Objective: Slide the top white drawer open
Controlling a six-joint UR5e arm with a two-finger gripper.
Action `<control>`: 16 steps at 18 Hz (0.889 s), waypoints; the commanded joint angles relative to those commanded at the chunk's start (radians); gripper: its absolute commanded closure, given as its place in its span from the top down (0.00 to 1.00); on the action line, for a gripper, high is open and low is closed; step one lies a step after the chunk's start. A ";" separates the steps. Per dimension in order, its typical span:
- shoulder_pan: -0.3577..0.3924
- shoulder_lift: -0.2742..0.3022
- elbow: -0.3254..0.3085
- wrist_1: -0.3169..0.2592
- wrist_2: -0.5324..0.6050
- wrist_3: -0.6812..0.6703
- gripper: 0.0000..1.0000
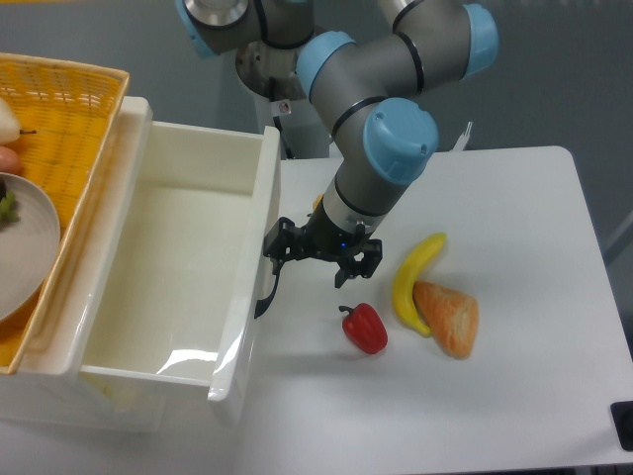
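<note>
The top white drawer (255,213) stands pulled far out from the cabinet at the left, and its deep tray is empty. Its black curved handle (264,297) hangs on the front panel, facing the table. My gripper (321,259) sits just right of that panel, pointing down, and is open. Its left fingertip (280,243) is by the handle's upper end; I cannot tell whether they touch. The right finger (360,261) hangs over the table with nothing between the two.
A red bell pepper (364,329), a banana (413,277) and a piece of bread (447,317) lie on the white table (514,218) right of the gripper. On the cabinet sits a yellow wicker basket (69,119) holding a grey plate (25,247).
</note>
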 joint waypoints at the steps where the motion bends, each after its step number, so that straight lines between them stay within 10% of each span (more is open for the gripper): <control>1: 0.002 0.000 0.002 0.000 0.002 0.000 1.00; 16: 0.037 0.008 0.032 0.037 0.024 0.305 1.00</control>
